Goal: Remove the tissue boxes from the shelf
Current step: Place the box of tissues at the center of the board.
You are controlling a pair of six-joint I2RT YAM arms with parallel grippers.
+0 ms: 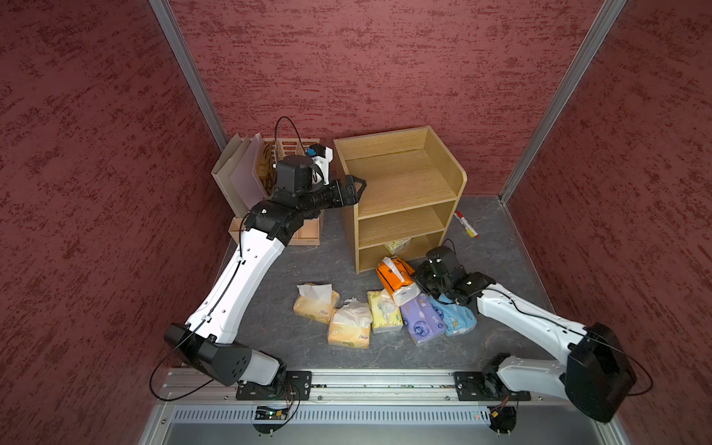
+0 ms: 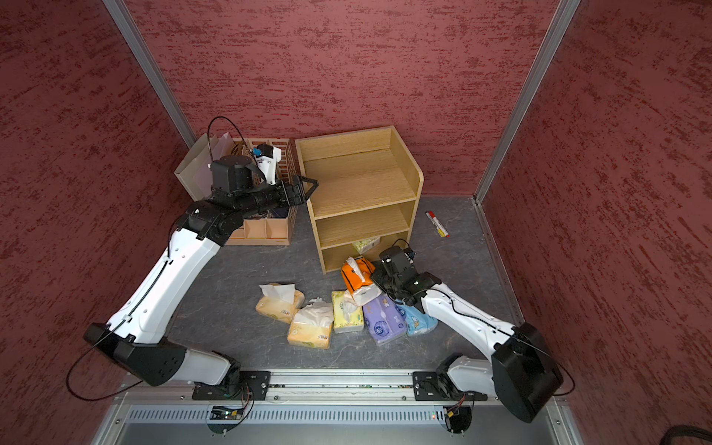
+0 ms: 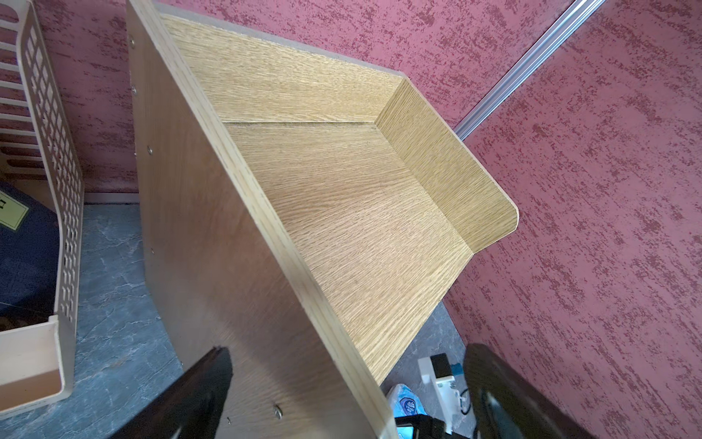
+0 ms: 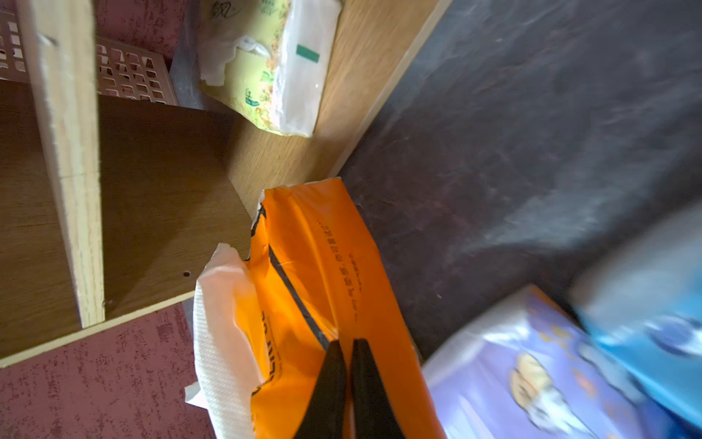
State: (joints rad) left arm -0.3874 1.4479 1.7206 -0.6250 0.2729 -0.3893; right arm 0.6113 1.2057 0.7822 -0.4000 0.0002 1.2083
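The oak shelf (image 1: 404,185) (image 3: 342,228) stands at the back. A pale yellow tissue box (image 1: 398,244) (image 4: 266,64) lies in its bottom tier. My right gripper (image 4: 347,344) is shut on the wrapper of the orange-and-white tissue box (image 1: 393,275) (image 4: 323,266), just in front of the shelf's bottom opening. Several other tissue boxes lie on the table: two orange-yellow (image 1: 316,304) (image 1: 348,327), one pale yellow (image 1: 383,312), one purple (image 1: 422,319), one light blue (image 1: 456,318). My left gripper (image 1: 356,188) (image 3: 349,387) is open, straddling the shelf's left side wall at the top tier.
A peach slotted file organizer (image 1: 293,154) with a dark blue booklet (image 3: 26,247) stands left of the shelf, under my left arm. A red-and-white marker (image 1: 466,223) lies right of the shelf. Red walls close in the back and sides.
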